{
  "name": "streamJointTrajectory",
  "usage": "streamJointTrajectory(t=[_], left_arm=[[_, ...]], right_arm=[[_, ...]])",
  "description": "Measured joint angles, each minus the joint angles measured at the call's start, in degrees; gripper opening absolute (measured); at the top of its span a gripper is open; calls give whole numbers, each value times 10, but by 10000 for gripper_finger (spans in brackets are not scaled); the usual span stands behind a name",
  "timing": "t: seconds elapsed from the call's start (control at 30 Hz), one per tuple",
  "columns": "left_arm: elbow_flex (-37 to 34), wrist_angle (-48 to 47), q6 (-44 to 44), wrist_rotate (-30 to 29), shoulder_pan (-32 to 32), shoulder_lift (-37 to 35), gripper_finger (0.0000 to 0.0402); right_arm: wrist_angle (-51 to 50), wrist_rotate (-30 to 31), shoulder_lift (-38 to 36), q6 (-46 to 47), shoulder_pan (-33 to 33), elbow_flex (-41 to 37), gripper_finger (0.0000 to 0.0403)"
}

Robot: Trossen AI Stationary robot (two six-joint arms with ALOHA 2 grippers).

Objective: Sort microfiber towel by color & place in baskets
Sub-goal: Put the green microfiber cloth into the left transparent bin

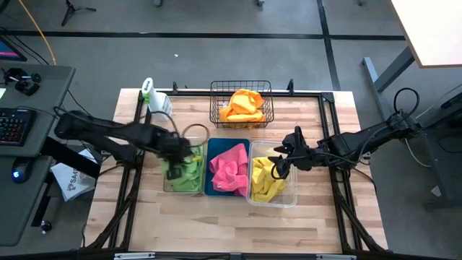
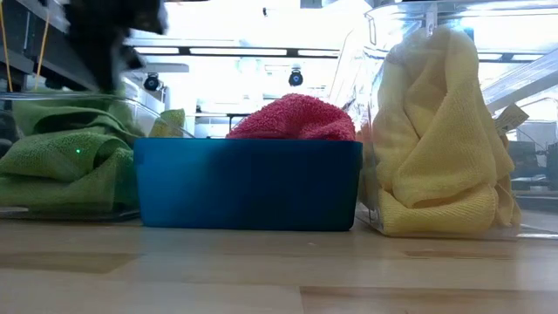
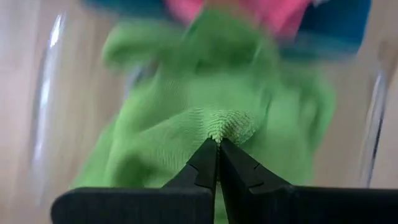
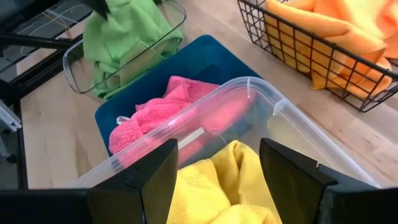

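Note:
My left gripper (image 1: 175, 160) is over the left clear tub (image 1: 167, 186), shut on the green towel (image 1: 189, 173), which fills that tub (image 2: 61, 157). My right gripper (image 1: 278, 165) hangs open just above the right clear tub (image 1: 292, 196), its fingers (image 4: 158, 171) apart over the yellow towel (image 4: 217, 186) that lies inside it. Between the two clear tubs, the blue tub (image 1: 209, 189) holds a pink towel (image 1: 229, 170). Orange towels (image 1: 243, 106) lie in the black wire basket (image 1: 216, 115) at the far side. My left gripper (image 3: 219, 144) pinches a small raised fold of the green towel (image 3: 229, 123) between its two shut fingertips. It comes from above, pointing down into the tub. The rest of the towel spreads below the fingers inside the clear tub; how many layers are caught, I cannot tell.
A white bottle with a green cap (image 1: 151, 94) stands at the table's far left. The black frame rails (image 1: 325, 115) run along the table's edges. Bare wood (image 1: 231, 224) lies on the near side of the tubs. A desk with a keyboard (image 1: 14, 126) stands left of the table.

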Motion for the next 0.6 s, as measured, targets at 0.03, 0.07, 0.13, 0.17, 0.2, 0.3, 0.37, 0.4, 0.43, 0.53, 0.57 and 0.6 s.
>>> streamJointTrajectory(t=[0.03,0.07,0.13,0.17,0.2,0.3,0.37,0.4,0.43,0.53,0.57,0.6], left_arm=[[0,34,10,1,0,16,0],[0,65,20,5,0,32,0],[0,111,35,23,0,60,0],[0,116,40,34,0,70,0],[0,110,43,47,0,77,0],[0,73,45,64,0,83,0],[0,56,48,65,0,81,0],[0,54,48,64,0,78,1],[0,56,48,64,0,75,2],[1,58,48,64,0,64,15],[7,52,49,64,0,62,22],[14,50,50,65,0,57,30]], right_arm=[[0,2,0,0,0,0,220],[1,1,0,0,0,0,220],[4,1,0,1,0,0,220],[4,1,0,2,0,0,220],[4,1,0,5,0,0,220],[4,1,0,5,0,0,220],[4,1,0,5,0,0,220],[4,1,0,5,0,0,220],[4,2,0,5,0,0,220],[4,8,0,5,0,0,220],[4,8,0,5,0,0,220],[4,8,0,5,0,0,220]])
